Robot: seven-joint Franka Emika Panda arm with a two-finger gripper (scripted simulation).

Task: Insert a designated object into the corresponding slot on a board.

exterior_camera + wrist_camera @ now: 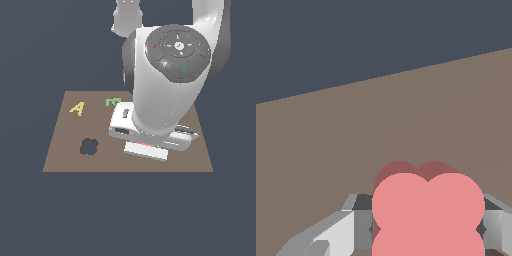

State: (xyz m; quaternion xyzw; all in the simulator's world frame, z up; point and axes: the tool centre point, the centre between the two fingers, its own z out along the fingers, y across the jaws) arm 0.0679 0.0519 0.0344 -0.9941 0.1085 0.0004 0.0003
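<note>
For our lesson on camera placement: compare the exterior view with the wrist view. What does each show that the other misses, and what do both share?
Only the exterior view shows the clover-shaped slot, the yellow letter A, a green piece partly hidden by the arm, and the whole arm above the board.

Only the wrist view shows the salmon-red clover piece up close, sitting between the fingers of the hand; whether they clamp it cannot be told.

Both show the brown board and the dark ground around it.

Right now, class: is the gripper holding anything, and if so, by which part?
The gripper holds the red clover piece, with the jaws on its two opposite side lobes.
</note>
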